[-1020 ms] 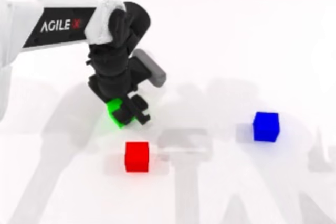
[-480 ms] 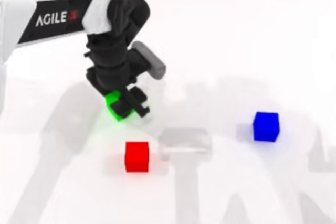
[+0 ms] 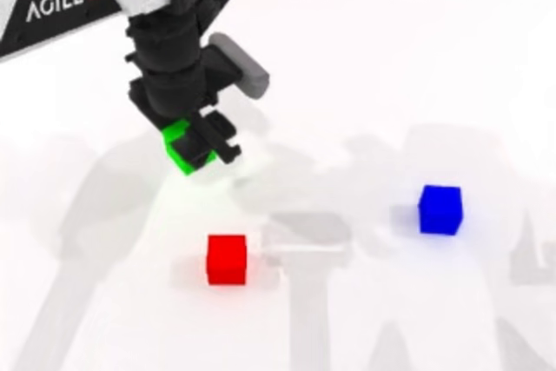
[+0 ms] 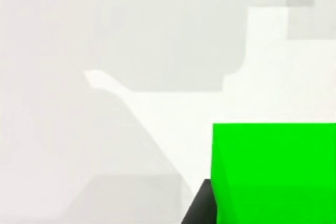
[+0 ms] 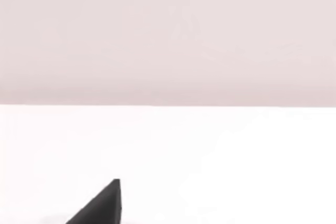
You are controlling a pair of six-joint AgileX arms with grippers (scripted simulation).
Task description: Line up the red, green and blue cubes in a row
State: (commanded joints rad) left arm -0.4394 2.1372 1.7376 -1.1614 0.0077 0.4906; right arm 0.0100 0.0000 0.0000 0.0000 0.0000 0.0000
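Green cube (image 3: 184,147) clamped in left claw (image 3: 198,147), airborne

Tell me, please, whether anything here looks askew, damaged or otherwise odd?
Nothing looks damaged. The green cube sits turned at an angle in the left claw, while the red cube and blue cube lie square on the table, well apart.

table (image 3: 391,67): white, soft grey shadows | backdrop (image 5: 168,35): pale pinkish
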